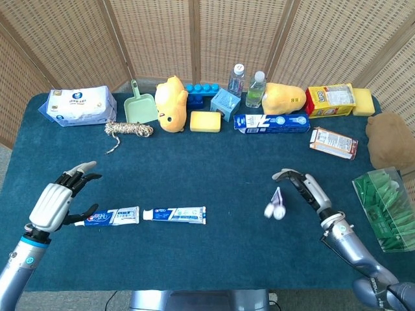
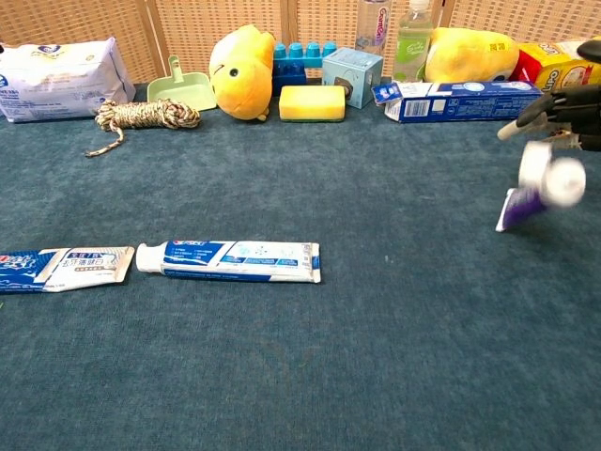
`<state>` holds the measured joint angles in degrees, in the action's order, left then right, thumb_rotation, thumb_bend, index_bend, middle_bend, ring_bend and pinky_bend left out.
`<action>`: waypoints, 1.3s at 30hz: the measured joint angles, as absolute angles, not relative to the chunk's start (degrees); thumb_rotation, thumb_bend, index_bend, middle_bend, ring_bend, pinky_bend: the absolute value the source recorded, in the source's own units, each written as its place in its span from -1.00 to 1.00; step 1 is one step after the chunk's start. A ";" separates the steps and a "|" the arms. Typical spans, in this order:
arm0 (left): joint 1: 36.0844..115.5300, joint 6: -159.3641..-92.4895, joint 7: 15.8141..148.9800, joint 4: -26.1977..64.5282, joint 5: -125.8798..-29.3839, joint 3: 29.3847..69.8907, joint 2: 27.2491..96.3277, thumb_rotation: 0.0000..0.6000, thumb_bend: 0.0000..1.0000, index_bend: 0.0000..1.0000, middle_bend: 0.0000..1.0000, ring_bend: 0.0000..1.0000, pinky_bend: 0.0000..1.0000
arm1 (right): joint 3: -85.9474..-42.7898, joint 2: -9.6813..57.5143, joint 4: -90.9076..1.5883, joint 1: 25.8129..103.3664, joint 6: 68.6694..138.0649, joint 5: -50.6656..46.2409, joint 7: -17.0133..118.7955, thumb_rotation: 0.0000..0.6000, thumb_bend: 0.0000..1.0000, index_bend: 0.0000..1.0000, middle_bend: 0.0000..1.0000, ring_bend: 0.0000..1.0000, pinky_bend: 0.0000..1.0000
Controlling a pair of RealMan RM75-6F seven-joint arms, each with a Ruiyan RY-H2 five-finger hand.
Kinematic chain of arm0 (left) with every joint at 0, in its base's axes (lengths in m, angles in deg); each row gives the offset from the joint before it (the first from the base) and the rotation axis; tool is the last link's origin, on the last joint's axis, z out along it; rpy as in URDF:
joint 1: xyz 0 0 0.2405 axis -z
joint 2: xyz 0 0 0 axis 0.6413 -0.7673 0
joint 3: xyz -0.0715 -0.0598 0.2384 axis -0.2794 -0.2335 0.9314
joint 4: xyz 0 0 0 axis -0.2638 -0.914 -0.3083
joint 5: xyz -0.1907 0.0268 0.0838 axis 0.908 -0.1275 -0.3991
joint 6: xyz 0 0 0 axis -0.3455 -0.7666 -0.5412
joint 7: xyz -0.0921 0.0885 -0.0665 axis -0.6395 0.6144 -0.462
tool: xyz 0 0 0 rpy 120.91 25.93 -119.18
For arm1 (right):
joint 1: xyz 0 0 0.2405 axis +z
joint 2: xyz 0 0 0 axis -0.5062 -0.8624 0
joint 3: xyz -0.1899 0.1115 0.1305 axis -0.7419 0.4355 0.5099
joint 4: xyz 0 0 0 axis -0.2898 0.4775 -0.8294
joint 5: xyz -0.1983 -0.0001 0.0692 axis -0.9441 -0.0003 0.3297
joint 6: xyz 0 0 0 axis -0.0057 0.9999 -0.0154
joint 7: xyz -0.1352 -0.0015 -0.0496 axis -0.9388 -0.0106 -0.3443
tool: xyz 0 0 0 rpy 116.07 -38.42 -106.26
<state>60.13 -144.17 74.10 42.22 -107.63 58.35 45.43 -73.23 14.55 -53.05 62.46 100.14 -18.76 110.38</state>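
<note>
The right hand [image 1: 305,189] is hovering with its fingers spread, holding nothing. The purple toothpaste tube [image 1: 275,204] is showing blurred just beside its fingertips, apart from them, cap end up over the blue desk [image 1: 214,155]. The left hand [image 1: 55,201] is hanging open too, fingers apart, just beside one blue-and-white toothpaste tube [image 1: 109,216]; a second one [image 1: 174,215] is lying next to that.

Head view: set high, angled down across the whole desk [image 1: 214,162] toward the wicker screen [image 1: 194,39]. Chest view: set low and close, facing the same way along the cloth. Shared: blue toothpaste tube [image 1: 174,215] [image 2: 228,260], yellow plush [image 1: 170,103] [image 2: 241,72], back row.
</note>
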 measured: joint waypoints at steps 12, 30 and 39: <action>57.52 -145.96 75.52 42.33 -107.74 58.23 45.00 1.00 -0.47 -0.60 -0.80 -0.79 -0.64 | -70.55 18.10 -50.31 58.53 108.66 -20.59 100.11 -0.85 -0.42 -0.33 -0.44 -0.89 -0.69; 48.00 -147.51 90.69 51.02 -99.42 62.53 38.15 1.00 -0.47 -0.60 -0.80 -0.83 -0.75 | -69.53 20.92 -50.40 54.17 118.62 -21.21 57.19 -0.14 -0.51 -0.33 -0.42 -0.90 -0.69; 42.91 -150.52 93.09 53.04 -97.68 63.67 36.69 1.00 -0.47 -0.61 -0.81 -0.83 -0.75 | -70.45 20.53 -55.80 49.64 124.88 -22.62 44.48 -0.11 -0.53 -0.33 -0.42 -0.88 -0.69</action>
<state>42.91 -150.52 93.09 53.04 -97.68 63.67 36.69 -70.45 20.53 -55.80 49.64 124.88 -22.62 44.48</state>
